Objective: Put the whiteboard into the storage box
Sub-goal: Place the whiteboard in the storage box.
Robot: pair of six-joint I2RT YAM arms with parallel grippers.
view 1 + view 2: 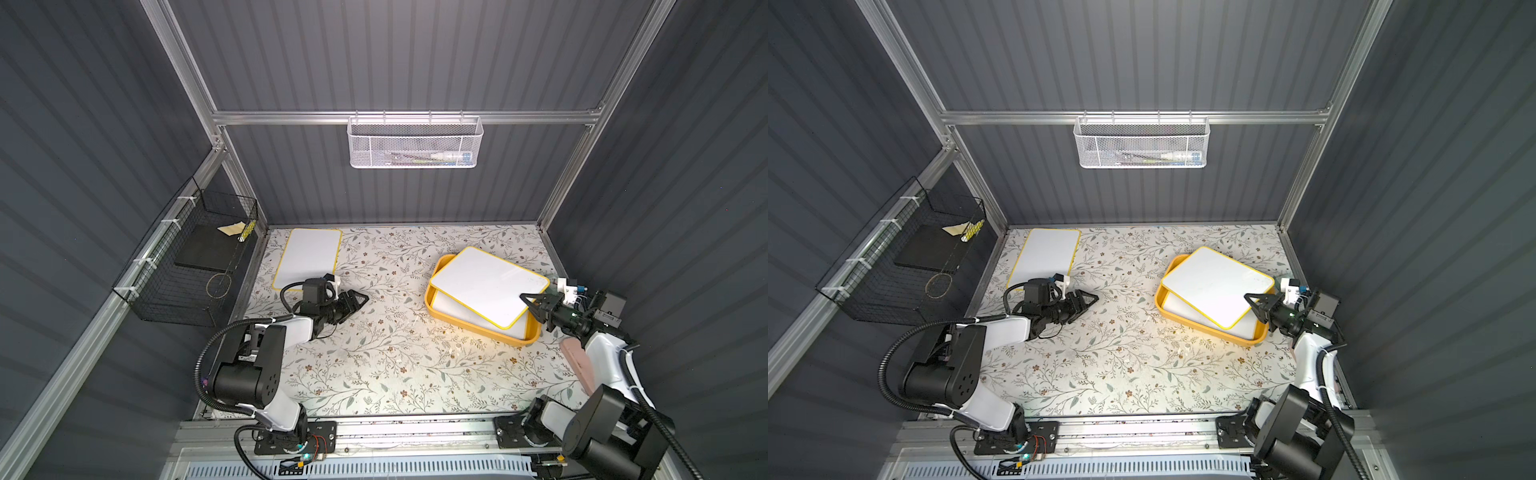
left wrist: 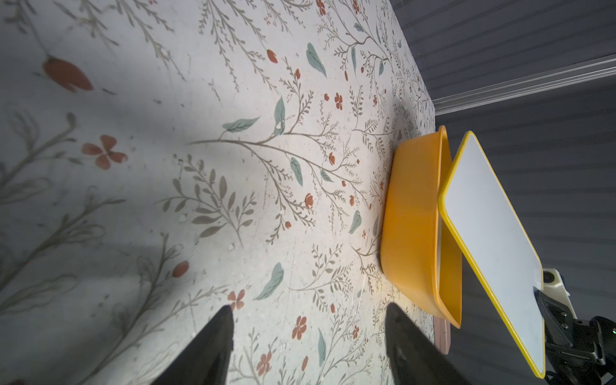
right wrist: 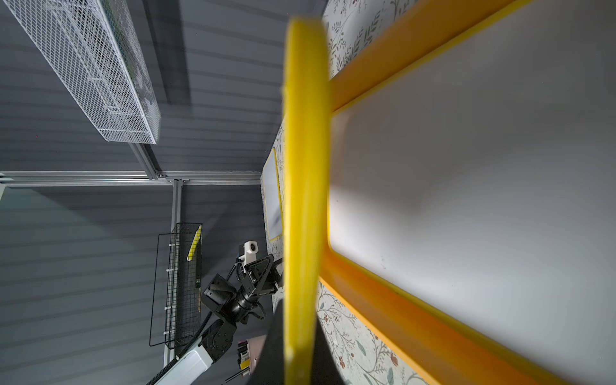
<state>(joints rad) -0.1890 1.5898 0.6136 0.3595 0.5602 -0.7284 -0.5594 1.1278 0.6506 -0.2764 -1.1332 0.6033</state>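
Whiteboard (image 1: 488, 286), tilted over the storage box (image 2: 410, 216), hides most of a second board (image 3: 466, 200) inside. Right gripper (image 1: 530, 305) pinches the whiteboard's edge. Left gripper (image 1: 358, 302) hovers spread and empty, low over the desk (image 1: 395, 365).

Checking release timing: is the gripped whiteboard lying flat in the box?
No: the whiteboard slants above the box, one edge clamped in the right end effector.

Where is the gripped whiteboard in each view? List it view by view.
Top view: whiteboard right of centre, tilted over the storage box.
Top view: whiteboard, same spot.
Left wrist: above the box, face showing.
Right wrist: edge-on yellow strip beside the box.
Shared landmark: storage box.
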